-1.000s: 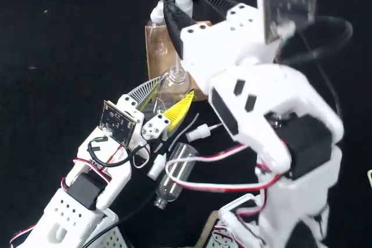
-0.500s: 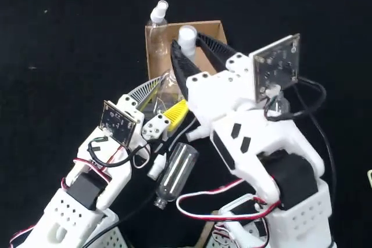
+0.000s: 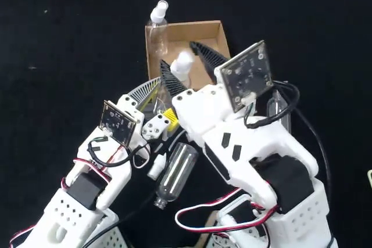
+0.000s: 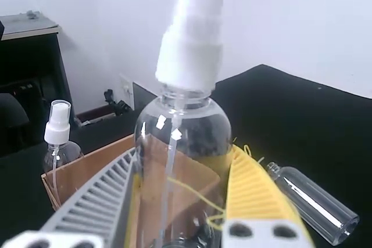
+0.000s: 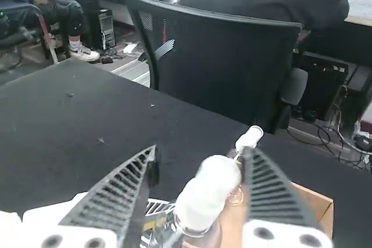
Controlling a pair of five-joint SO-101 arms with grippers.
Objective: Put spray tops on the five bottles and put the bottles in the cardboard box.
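Left claw (image 4: 185, 169) grips clear bottle (image 4: 174, 132) | spray top (image 4: 190, 56) on its neck

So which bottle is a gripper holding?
The upright bottle between the fingers of the left gripper, white spray top on its neck. Another capped bottle stands at the cardboard box; two uncapped bottles lie loose.

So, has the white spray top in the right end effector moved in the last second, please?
Yes. The white spray top has come from the brown cardboard box's far edge toward its near edge in the high view.
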